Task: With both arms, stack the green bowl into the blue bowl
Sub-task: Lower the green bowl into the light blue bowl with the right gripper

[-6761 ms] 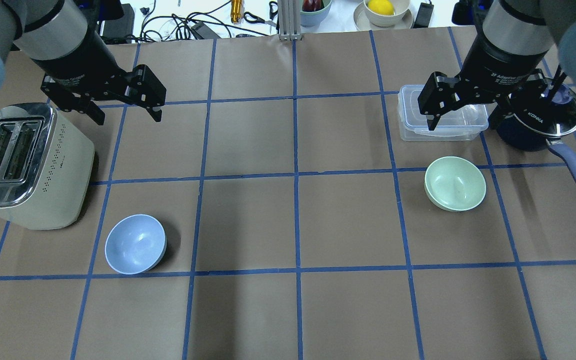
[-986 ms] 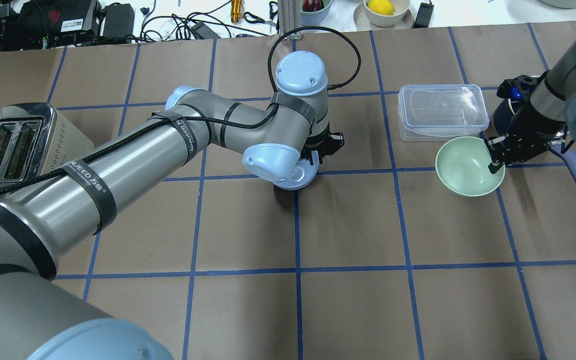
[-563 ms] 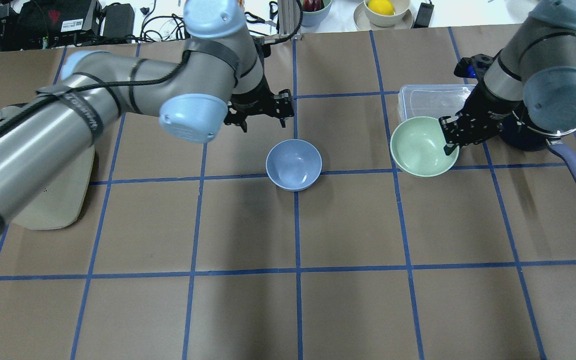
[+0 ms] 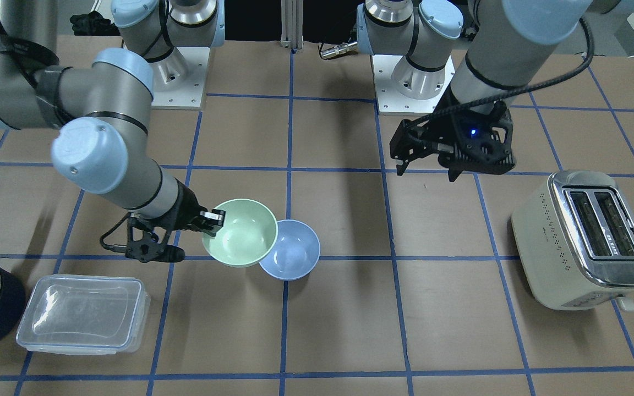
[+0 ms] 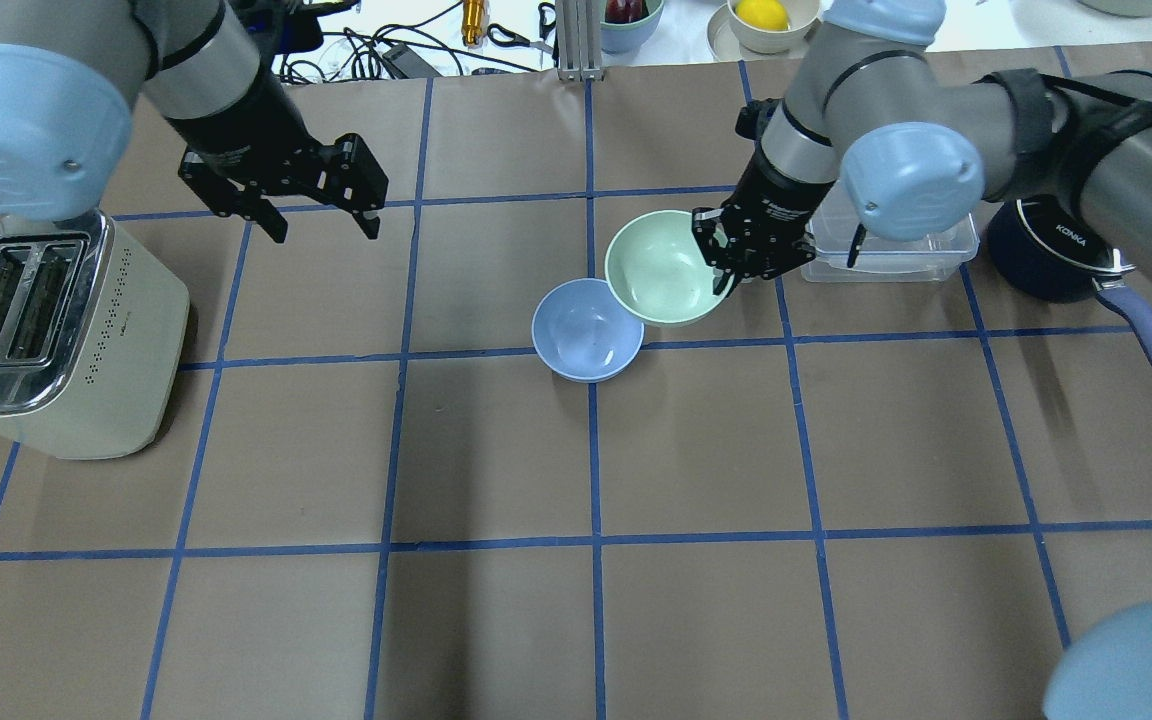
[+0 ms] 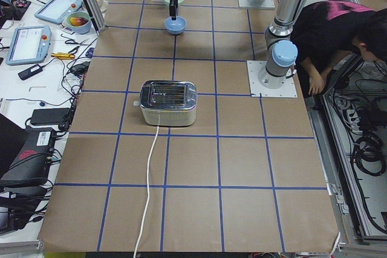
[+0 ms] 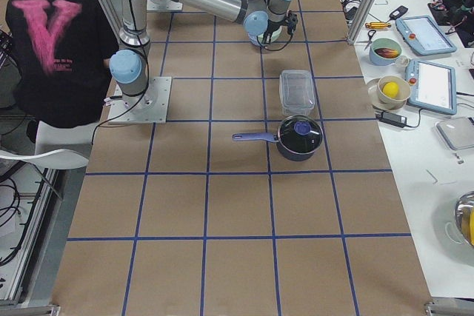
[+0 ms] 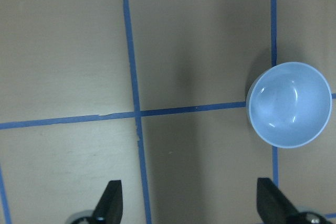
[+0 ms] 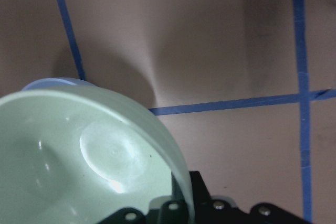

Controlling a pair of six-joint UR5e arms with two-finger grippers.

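Observation:
The pale blue bowl (image 5: 584,335) stands upright on the table's middle, also in the front view (image 4: 295,258) and the left wrist view (image 8: 289,103). My right gripper (image 5: 726,265) is shut on the far right rim of the green bowl (image 5: 658,265) and holds it in the air. The green bowl overlaps the blue bowl's right rim in the overhead view and in the front view (image 4: 239,231). It fills the lower left of the right wrist view (image 9: 79,166). My left gripper (image 5: 324,232) is open and empty, raised far left of both bowls, with both fingertips (image 8: 113,203) apart.
A cream toaster (image 5: 46,330) stands at the left. A clear lidded container (image 5: 896,255) and a dark saucepan (image 5: 1066,260) with a long handle stand to the right behind my right arm. A person sits by the robot base in both side views.
My right arm has carried the green bowl left until it overlaps the blue bowl. My left arm has pulled back to the left, away from the blue bowl, with its gripper open.

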